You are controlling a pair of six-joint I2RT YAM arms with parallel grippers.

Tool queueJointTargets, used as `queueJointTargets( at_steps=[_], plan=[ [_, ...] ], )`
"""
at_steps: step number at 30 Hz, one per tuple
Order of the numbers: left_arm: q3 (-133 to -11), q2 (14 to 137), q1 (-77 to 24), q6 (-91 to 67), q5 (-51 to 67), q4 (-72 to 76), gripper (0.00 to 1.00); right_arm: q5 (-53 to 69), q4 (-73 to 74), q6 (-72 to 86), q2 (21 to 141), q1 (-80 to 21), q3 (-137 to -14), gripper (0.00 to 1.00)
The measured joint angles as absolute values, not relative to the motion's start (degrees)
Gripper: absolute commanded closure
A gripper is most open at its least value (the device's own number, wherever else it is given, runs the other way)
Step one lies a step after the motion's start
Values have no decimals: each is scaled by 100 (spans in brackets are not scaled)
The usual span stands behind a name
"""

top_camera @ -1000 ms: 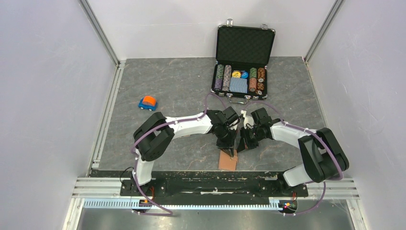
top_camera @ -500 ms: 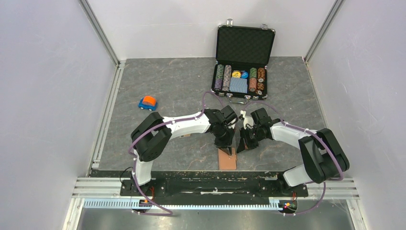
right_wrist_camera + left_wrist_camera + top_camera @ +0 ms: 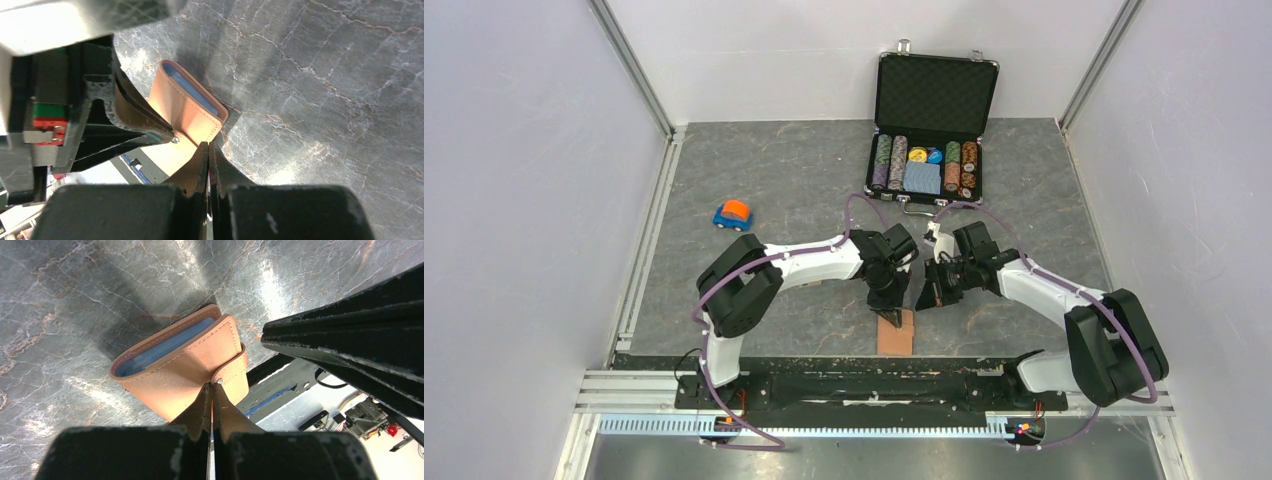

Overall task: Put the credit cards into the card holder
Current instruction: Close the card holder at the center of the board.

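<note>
Cards with blue backs showed in the middle of the open poker chip case, at the top of the top view. The card holder (image 3: 175, 367) lay on the gray counter (image 3: 754, 180), low in the middle of the top view. It was a small flat wallet of smooth tan leather with neat stitching along its edge, and a thin strip of blue showed inside its mouth. A short snap tab (image 3: 231, 375) with a tiny metal stud wrapped round one side. The left pincer (image 3: 211, 390) was squeezed shut with its tips right at that tab. I could not tell if it pinched the leather or only touched it. The right pincer (image 3: 208, 147) was shut too and held nothing, its tips just beside the flap's corner. The step looked like work on the tab, to open or close the holder, but I could not tell which. The next move would call for a soft, careful pull or push, since the leather bends and the light wallet could slide on the smooth, shiny, stone-like top.
</note>
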State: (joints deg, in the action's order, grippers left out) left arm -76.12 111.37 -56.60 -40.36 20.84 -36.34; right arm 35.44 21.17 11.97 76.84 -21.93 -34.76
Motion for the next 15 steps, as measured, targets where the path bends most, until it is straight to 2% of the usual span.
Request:
queueJointTargets(
  at_steps=[15],
  plan=[
    [-7588, 11135, -5662, -4036, 2064, -3636, 98, 3964, 1772, 1341, 7623, -2364, -3175, 100]
  ],
)
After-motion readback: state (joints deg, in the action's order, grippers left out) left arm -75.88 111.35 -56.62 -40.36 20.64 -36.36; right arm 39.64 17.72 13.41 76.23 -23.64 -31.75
